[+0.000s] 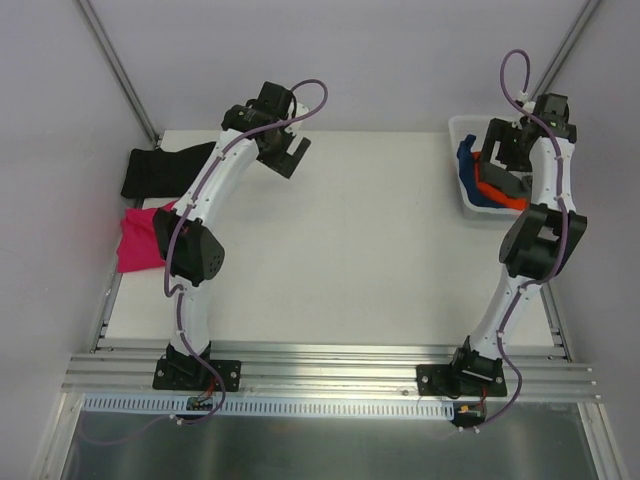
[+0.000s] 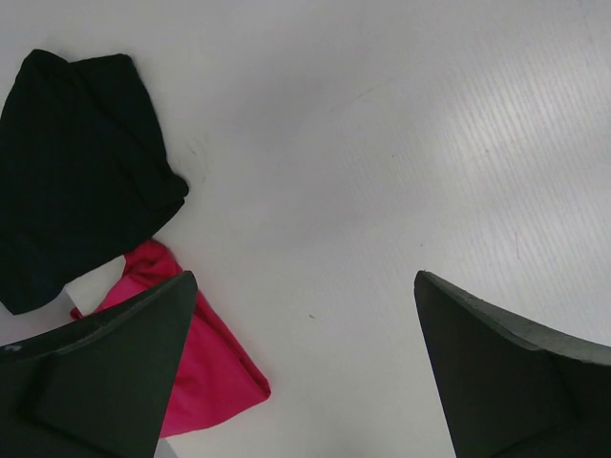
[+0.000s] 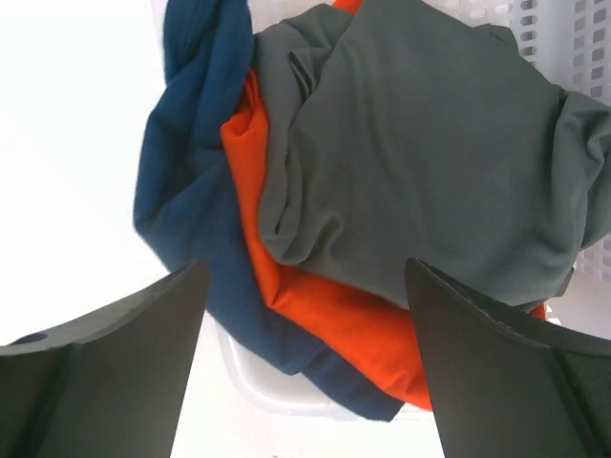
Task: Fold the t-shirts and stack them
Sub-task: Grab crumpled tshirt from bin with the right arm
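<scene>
The right hand [image 3: 305, 272] hovered wide open above the basket [image 3: 563, 38], where the dark grey t-shirt [image 3: 430, 162] topped the orange t-shirt [image 3: 325, 315] and blue t-shirt [image 3: 191, 191]. The left hand [image 2: 304, 277], equally wide, hung over the worktop [image 2: 382, 143] near the black t-shirt [image 2: 76, 172] and magenta t-shirt [image 2: 205, 372].

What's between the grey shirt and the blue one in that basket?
The orange shirt lies between grey shirt and blue shirt; the right wrist view shows it.
</scene>
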